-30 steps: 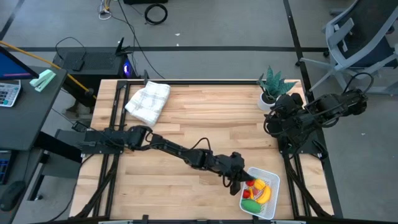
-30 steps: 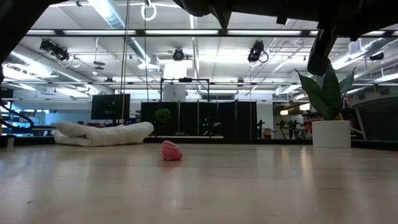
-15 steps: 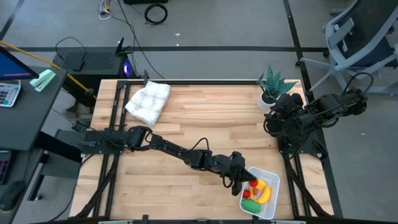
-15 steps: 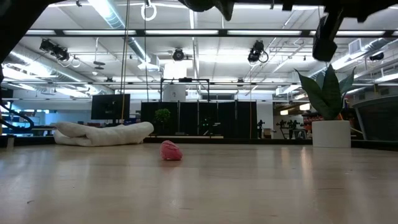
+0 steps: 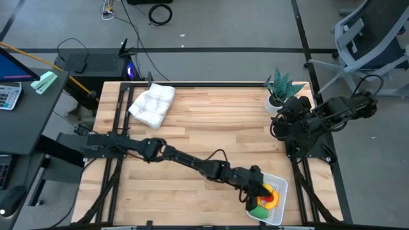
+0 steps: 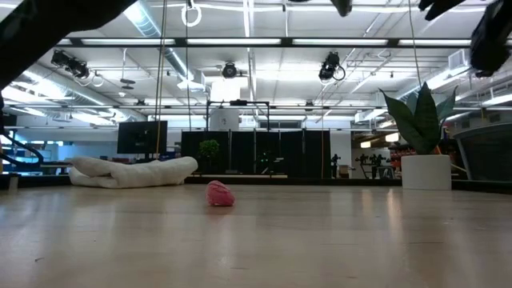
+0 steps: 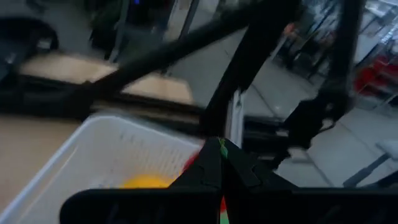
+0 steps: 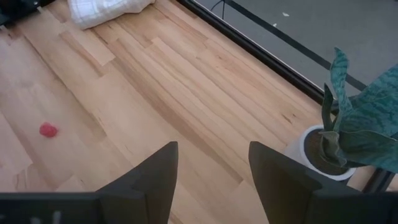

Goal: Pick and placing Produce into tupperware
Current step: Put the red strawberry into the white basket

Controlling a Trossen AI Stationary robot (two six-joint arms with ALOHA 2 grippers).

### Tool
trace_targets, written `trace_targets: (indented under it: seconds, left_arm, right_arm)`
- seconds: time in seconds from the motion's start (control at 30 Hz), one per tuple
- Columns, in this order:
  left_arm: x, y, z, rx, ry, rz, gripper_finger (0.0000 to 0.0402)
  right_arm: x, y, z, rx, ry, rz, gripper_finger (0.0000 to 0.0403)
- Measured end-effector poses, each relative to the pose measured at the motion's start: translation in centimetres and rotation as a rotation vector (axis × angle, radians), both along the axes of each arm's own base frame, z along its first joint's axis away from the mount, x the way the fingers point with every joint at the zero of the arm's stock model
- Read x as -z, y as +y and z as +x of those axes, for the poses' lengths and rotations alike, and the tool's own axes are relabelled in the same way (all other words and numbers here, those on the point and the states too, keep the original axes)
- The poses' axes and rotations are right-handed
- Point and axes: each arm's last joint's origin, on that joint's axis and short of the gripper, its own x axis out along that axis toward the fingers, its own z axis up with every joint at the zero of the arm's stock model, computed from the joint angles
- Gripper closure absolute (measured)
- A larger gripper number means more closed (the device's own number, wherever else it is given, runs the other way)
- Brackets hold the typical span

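The white tupperware basket (image 5: 280, 184) stands at the table's near right corner; it also shows in the left wrist view (image 7: 93, 162). In it lie yellow (image 5: 273, 195), red and green (image 5: 259, 209) produce pieces. My left gripper (image 5: 259, 190) hangs over the basket, fingers closed together (image 7: 219, 155), with a thin green and red sliver showing between them. A small red piece (image 6: 220, 194) lies on the bare table, also seen in the right wrist view (image 8: 48, 130). My right gripper (image 8: 213, 149) is open and empty, parked at the table's right edge (image 5: 284, 124). My left gripper appears to pinch a small red and green piece (image 7: 222, 149) between its two fingertips, over the basket. The fingers hide most of it, so which part they have cannot be told. It is clear of the basket's floor.
A green spiky plant in a white pot (image 5: 280, 89) stands at the far right corner. A white checked cloth (image 5: 152, 104) lies at the far left. The middle of the wooden table is bare apart from the small red piece.
My left gripper has gone from the basket's left rim toward the table's right edge and now hangs over the basket's inside. In the low view the dark arm parts at the top have moved off to the right.
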Motion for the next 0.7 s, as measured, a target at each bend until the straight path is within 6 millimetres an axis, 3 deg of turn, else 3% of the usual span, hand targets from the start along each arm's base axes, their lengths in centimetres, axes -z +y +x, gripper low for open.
trace_targets:
  seconds: [0.2, 0.7]
  left_arm:
    - [1.8, 0.8, -0.5, -0.014, 0.21, 0.042, 0.0401]
    - [2.1, 0.6, -0.6, 0.021, 0.217, 0.069, 0.0383]
  right_arm:
    - [0.0, 0.0, 0.1, -0.006, 0.006, -0.004, 0.0196]
    - [0.0, 0.0, 0.1, -0.026, 0.02, -0.019, 0.0196]
